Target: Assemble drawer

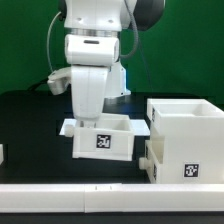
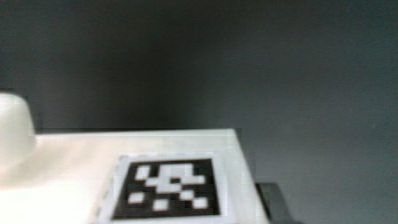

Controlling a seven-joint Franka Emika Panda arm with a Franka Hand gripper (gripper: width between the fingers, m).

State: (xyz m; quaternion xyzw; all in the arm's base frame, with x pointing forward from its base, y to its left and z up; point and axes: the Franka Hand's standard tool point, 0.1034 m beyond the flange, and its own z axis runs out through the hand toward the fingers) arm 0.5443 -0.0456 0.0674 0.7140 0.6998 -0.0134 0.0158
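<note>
A small white tray (image 1: 103, 138) with a square tag on its front is held above the table by my gripper. My gripper (image 1: 88, 122) is down at the tray's left wall, its fingertips hidden behind the front wall. The large white casing (image 1: 188, 140), also tagged, stands at the exterior view's right with a smaller white part (image 1: 151, 160) against its near left side. In the wrist view a white tagged surface (image 2: 169, 185) fills the lower frame very close, one dark finger (image 2: 269, 203) shows beside its edge, and a rounded white shape (image 2: 11, 130) sits at the side. The jaws are closed on the left wall.
A white object (image 1: 2, 153) pokes in at the exterior view's left edge. A white band (image 1: 100, 196) runs along the front of the black table. A green wall and cables are behind the arm.
</note>
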